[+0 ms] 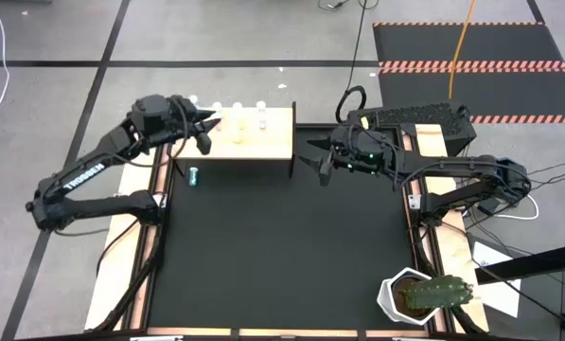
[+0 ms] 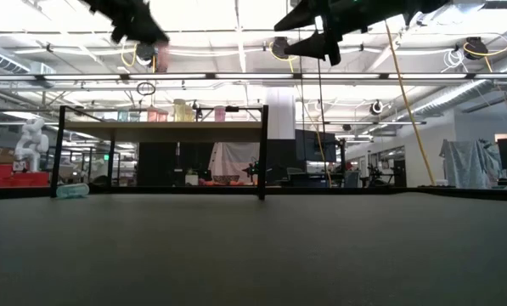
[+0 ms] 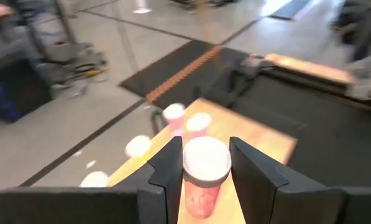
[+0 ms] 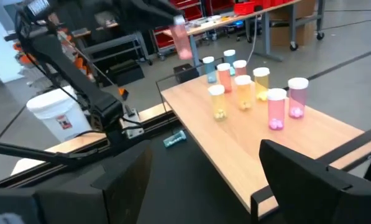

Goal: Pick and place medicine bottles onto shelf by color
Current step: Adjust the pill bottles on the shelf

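I had the left gripper (image 3: 204, 180) clamped on a red bottle (image 3: 201, 177), held above the shelf (image 1: 273, 142) near its left end to join the reds. Right gripper (image 1: 312, 162) waited wide open, empty, off the shelf's right edge. Blue bottle (image 1: 195, 175) lay on the mat.

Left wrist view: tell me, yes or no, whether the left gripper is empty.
No. The left gripper is shut on a red bottle with a white cap, held between its fingers above the shelf.
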Motion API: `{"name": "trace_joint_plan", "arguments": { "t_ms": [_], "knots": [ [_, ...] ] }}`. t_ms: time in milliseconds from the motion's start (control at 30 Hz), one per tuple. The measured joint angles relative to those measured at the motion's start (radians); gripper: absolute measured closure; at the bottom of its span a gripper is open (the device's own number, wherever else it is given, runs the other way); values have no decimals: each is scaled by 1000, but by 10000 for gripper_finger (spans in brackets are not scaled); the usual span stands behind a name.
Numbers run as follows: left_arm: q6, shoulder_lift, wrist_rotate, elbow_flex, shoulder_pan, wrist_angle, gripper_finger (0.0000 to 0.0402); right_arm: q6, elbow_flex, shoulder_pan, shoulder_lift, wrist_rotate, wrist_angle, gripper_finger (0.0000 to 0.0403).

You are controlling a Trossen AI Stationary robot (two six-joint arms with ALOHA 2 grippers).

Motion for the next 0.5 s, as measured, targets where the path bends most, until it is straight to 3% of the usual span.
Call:
{"name": "trace_joint_plan", "arguments": {
  "t_ms": [200, 500],
  "knots": [
    [-36, -88, -58, -267, 71, 221, 284, -3, 0, -13, 0, 3, 1, 108],
    [-55, -86, -59, -454, 133, 322, 284, 4, 0, -51, 0, -2, 1, 108]
  ]
}}
